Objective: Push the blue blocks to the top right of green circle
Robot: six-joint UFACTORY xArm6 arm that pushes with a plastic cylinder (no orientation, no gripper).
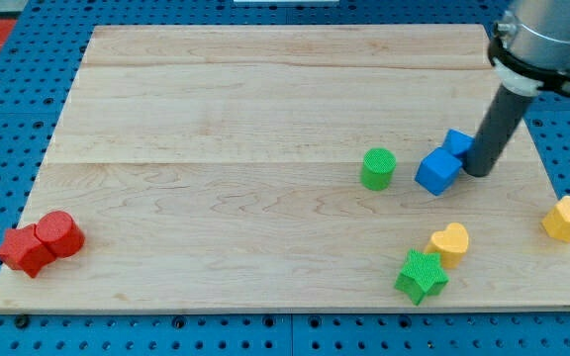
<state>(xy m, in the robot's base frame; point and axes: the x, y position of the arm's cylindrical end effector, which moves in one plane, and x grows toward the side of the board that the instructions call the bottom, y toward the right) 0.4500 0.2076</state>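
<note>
The green circle block stands right of the board's middle. A blue cube lies just to its right, a small gap apart. A second blue block sits touching the cube's upper right and is partly hidden by the rod. My tip rests on the board right beside both blue blocks, on their right side, touching or nearly touching them.
A yellow heart block and a green star block lie at the lower right. A yellow hexagon block sits near the right edge. A red star and a red cylinder sit at the lower left corner. The wooden board lies on a blue pegboard.
</note>
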